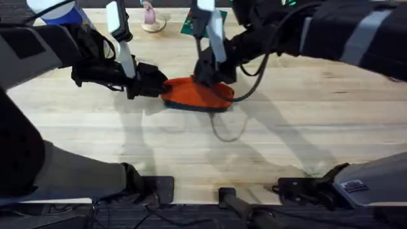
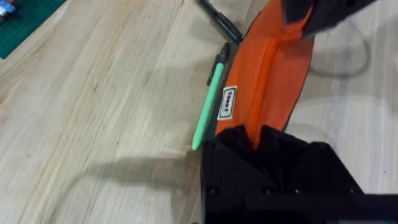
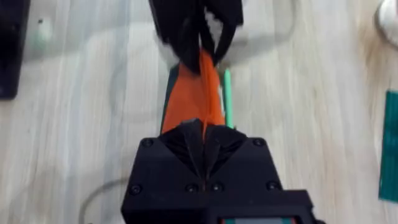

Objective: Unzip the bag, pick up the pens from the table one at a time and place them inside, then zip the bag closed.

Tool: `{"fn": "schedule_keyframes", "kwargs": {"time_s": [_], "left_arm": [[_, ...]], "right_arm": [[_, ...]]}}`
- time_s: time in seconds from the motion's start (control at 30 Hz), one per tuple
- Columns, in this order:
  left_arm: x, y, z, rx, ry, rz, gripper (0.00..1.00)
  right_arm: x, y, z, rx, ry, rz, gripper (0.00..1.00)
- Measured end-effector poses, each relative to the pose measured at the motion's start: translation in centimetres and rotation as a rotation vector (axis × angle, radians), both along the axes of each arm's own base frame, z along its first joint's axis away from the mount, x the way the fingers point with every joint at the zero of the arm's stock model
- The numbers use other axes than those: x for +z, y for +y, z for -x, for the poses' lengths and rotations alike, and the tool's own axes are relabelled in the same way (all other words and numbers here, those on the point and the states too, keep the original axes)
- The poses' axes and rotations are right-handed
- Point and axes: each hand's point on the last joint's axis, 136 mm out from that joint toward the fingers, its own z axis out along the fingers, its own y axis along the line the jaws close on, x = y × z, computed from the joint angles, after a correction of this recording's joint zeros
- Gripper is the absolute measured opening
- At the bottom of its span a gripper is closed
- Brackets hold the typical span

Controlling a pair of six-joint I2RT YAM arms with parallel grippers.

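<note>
The orange bag (image 1: 198, 95) lies on the table (image 1: 299, 121) near the middle, its dark base showing along the near edge. My left gripper (image 1: 163, 86) is shut on its left end, seen close up in the left wrist view, where black fingers (image 2: 283, 149) pinch the orange fabric (image 2: 264, 74). From above, my right gripper (image 1: 211, 77) is shut on the bag's top seam toward the other end (image 3: 202, 134). A green pen (image 2: 208, 106) lies along the bag's far side, touching it, and shows again beside the orange fabric (image 3: 227, 93). A black pen (image 2: 219, 22) lies farther along that side. The zipper pull is hidden.
A green mat (image 1: 189, 25) and a small pink object on a round base (image 1: 151, 19) sit at the table's far edge. The shadow of a thin cable loop (image 1: 229, 130) lies just in front of the bag. Bare wood stretches to the right and toward the front.
</note>
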Motion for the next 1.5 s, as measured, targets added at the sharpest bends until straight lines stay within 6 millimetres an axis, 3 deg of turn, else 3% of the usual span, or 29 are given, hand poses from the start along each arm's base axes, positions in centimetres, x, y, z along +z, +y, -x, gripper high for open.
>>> {"fn": "schedule_keyframes", "kwargs": {"time_s": [0.4, 0.87, 0.93, 1.1, 1.17, 1.5], "left_arm": [[0.0, 0.0, 0.2, 0.000, 0.009, 0.001, 0.041], [0.0, 0.0, 0.2, 0.000, 0.011, 0.002, 0.041], [0.0, 0.0, 0.1, 0.000, 0.008, 0.002, 0.041], [0.0, 0.0, 0.1, 0.000, 0.008, 0.001, 0.042], [0.0, 0.0, 0.1, 0.000, 0.008, 0.002, 0.041], [0.0, 0.0, 0.1, 0.000, 0.008, 0.002, 0.041]], "right_arm": [[-1.4, 4.9, 2.4, 0.086, -0.005, -0.028, 0.031], [-1.5, 5.1, 2.4, 0.086, -0.008, -0.028, 0.038], [-1.5, 5.1, 2.4, 0.077, -0.004, -0.026, 0.245], [-1.8, 4.9, 1.9, 0.044, -0.020, 0.006, 0.937], [-1.8, 4.6, 1.7, 0.029, -0.031, 0.022, 0.990], [-0.5, 4.1, 1.1, -0.001, -0.076, 0.025, 0.996]]}}
